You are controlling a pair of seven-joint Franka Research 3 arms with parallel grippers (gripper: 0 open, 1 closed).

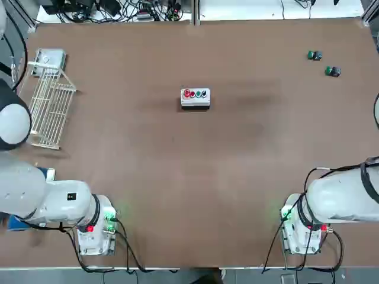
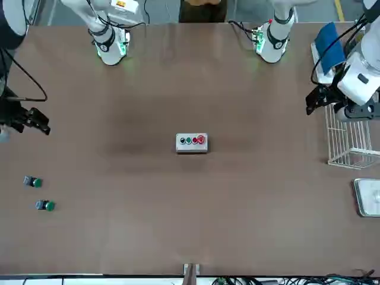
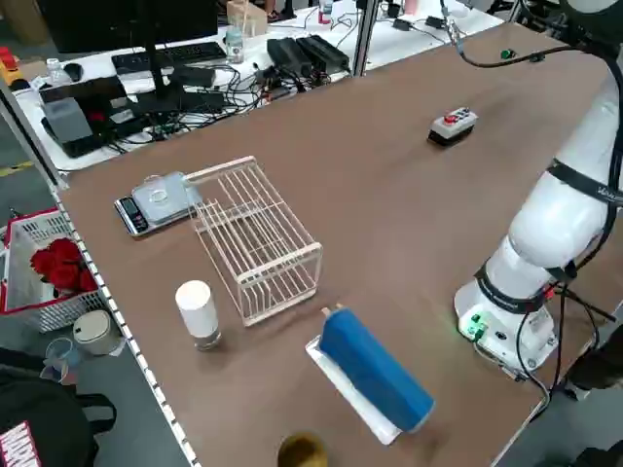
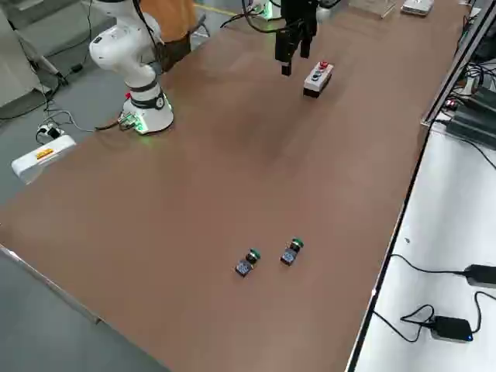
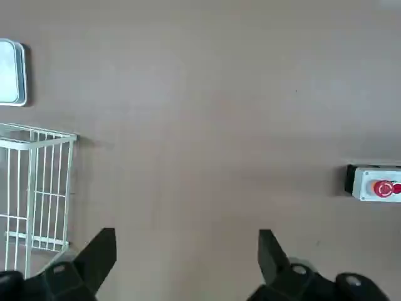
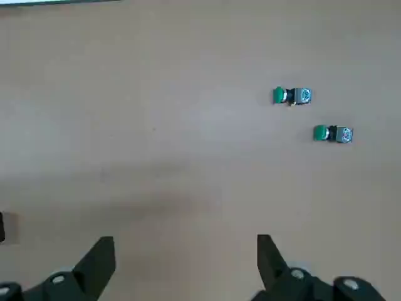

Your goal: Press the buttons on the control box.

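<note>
Control box (image 1: 195,99), one: lay near mid-worktop (image 1: 195,154), long axis running left to right, buttons upward (a red one, the largest, at the left end). Left end effector (image 5: 188,263), right end effector (image 6: 187,266): both released, above the worktop, apart from the box.
</note>
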